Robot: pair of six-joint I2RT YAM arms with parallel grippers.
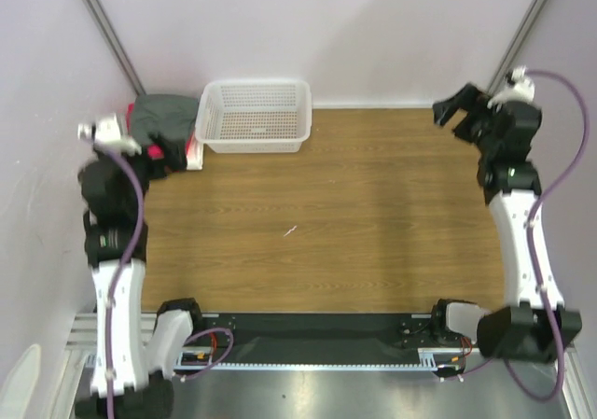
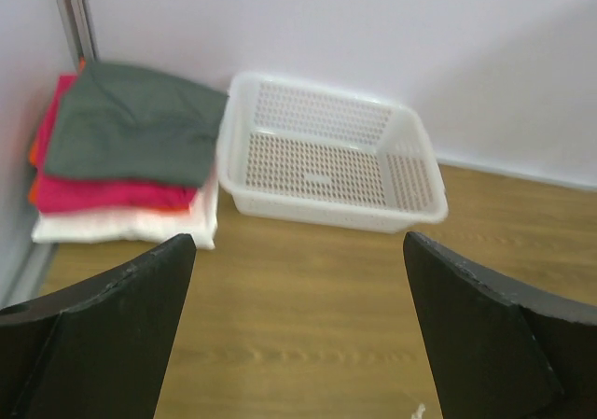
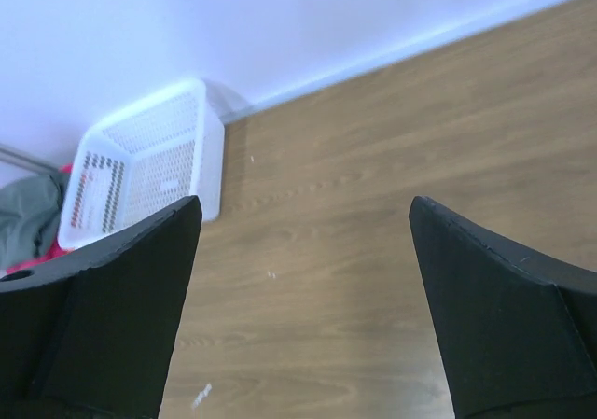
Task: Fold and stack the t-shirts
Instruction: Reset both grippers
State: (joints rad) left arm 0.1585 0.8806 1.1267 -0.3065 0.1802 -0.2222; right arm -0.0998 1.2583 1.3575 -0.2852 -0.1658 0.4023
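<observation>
Folded t-shirts lie stacked in the far left corner: a dark grey shirt (image 2: 131, 120) on top, a magenta-pink shirt (image 2: 112, 195) under it, an orange edge (image 2: 37, 148) at the left, and a white shirt (image 2: 121, 225) at the bottom. The stack also shows in the top view (image 1: 166, 118) and in the right wrist view (image 3: 26, 216). My left gripper (image 2: 298, 251) is open and empty, hovering just in front of the stack (image 1: 166, 153). My right gripper (image 3: 303, 214) is open and empty, raised at the far right (image 1: 454, 111).
A white plastic mesh basket (image 1: 254, 116) stands right of the stack against the back wall; it also shows in the left wrist view (image 2: 331, 153) and the right wrist view (image 3: 149, 162). A small white scrap (image 1: 290, 231) lies on the wooden table (image 1: 373, 214).
</observation>
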